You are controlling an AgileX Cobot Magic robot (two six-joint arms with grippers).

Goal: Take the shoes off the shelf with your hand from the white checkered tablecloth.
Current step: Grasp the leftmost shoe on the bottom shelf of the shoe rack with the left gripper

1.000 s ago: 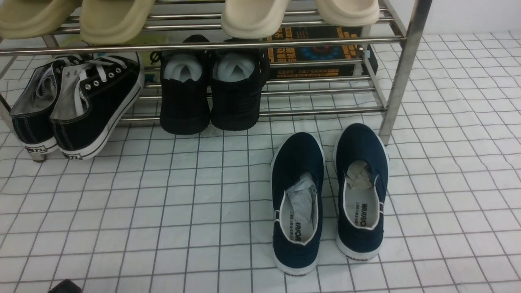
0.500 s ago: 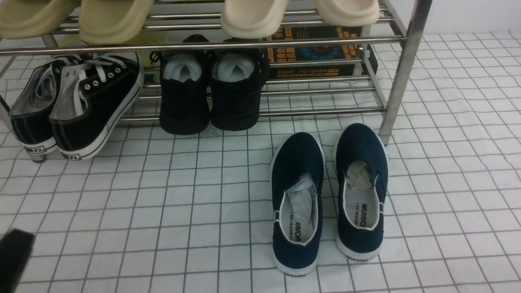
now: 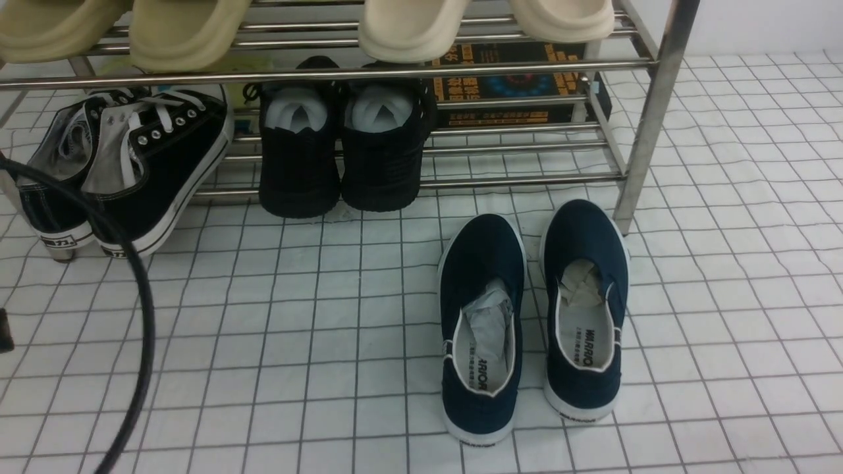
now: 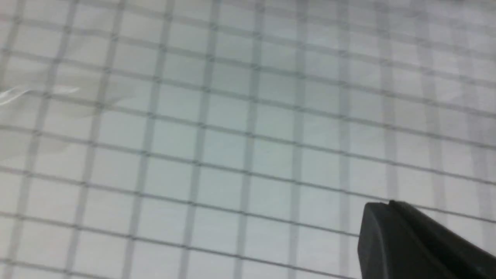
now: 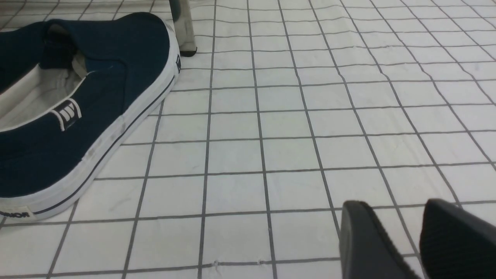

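Front view: the shoes (image 3: 132, 164), a black lace-up pair with white soles, sit tilted at the left end of the bottom tier of the shelf (image 3: 649, 125), heels out over the front bar and down near the white checkered tablecloth (image 3: 296, 342). An all-black pair (image 3: 339, 158) stands beside them, and navy slip-ons (image 3: 527, 316) lie on the cloth well to the right. A looping black cable (image 3: 146, 322) crosses in front of the lace-ups and a dark sliver of the left arm (image 3: 5, 330) shows at the frame's edge, so we judge the task to be at its approach, with nothing lifted yet. Left wrist view: the left gripper (image 4: 391, 217) hangs over bare, blurred cloth, its jaws pressed together on nothing and no shoe in sight. We reckon the next move calls for parting them and swinging forward to the lace-ups' heels, clear of the upper bar. Right wrist view: the right gripper (image 5: 395, 221) rests low over the cloth, jaws apart and empty, near one slip-on and a leg of the shelf, well away from the target pair.
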